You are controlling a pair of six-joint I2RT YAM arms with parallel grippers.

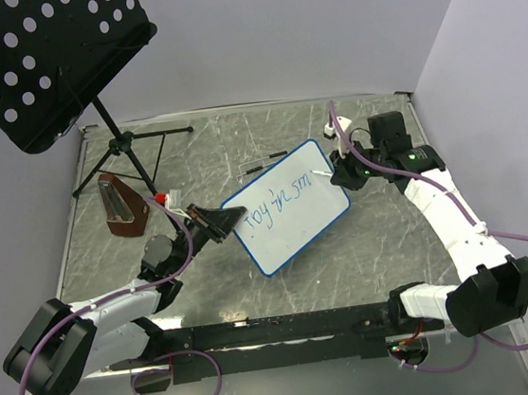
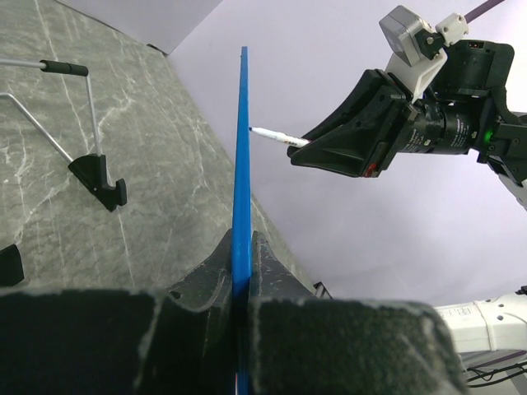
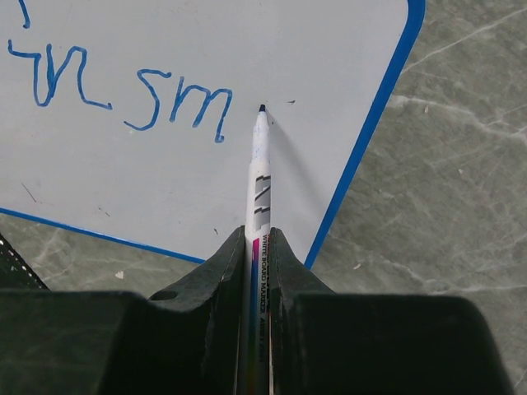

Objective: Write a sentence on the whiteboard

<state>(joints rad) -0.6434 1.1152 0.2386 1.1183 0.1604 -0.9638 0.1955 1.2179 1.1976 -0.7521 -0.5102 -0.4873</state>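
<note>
Blue-framed whiteboard (image 1: 296, 224), one, is stretching its long axis from near-left to far-right; left tool (image 1: 221, 221) is clamping its edge, right tool (image 1: 336, 172) is clamping one marker (image 3: 260, 181) pointing at it.

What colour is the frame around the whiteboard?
The frame of the whiteboard is blue; the right wrist view shows it best.

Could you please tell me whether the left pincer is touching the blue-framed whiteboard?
Touching: the left wrist view shows the left pincer shut on the blue edge of the small white rectangular whiteboard.
</note>
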